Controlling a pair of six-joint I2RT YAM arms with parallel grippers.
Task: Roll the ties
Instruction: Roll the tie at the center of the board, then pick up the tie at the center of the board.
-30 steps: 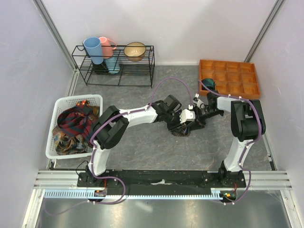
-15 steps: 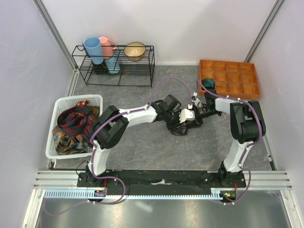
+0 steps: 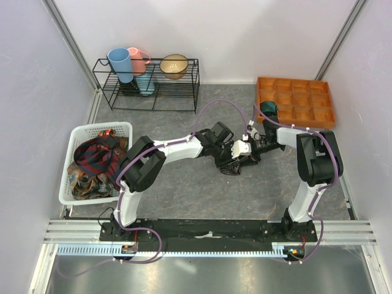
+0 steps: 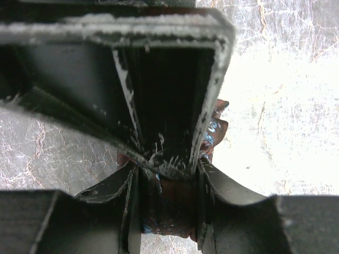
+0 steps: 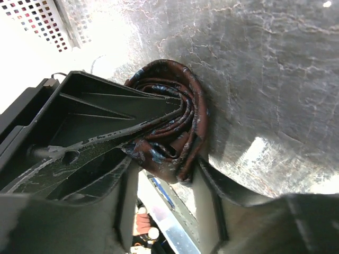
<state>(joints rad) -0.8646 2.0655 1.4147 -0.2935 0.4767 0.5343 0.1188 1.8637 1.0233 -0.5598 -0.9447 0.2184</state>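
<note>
At 9 o'clock on the grey table sits a white basket [image 3: 86, 130], and heaped in it are loose ties [image 3: 95, 160], a red and navy plaid one on top and a gold-brown one under it. Up at 11 o'clock stands a black wire rack [image 3: 190, 86] carrying a blue cup [image 3: 120, 63], a pink cup [image 3: 138, 60] and a brown bowl [image 3: 174, 65].

The left arm reaches from its base towards 3 o'clock, so the left gripper [image 4: 168, 169] is down at the table's middle. Its wrist camera shows the two fingers pressed against either side of a band of dark red cloth, the claw nearly closed and gripping it. That cloth is the maroon tie [image 5: 183, 116], wound into a tight coil and standing on its edge on the table, right where the two claws meet.

The right gripper [image 5: 167, 164] comes in from 3 o'clock, nose to nose with the left one. Its fingers sit close around the lower end of the coil, and the cloth fills the narrow gap between them, but they are still closing on the roll.

At 1 o'clock lies an orange tray [image 3: 306, 82] split into compartments, and a rolled teal tie [image 3: 268, 111] rests in its near-left compartment, close to the right arm's forearm
</note>
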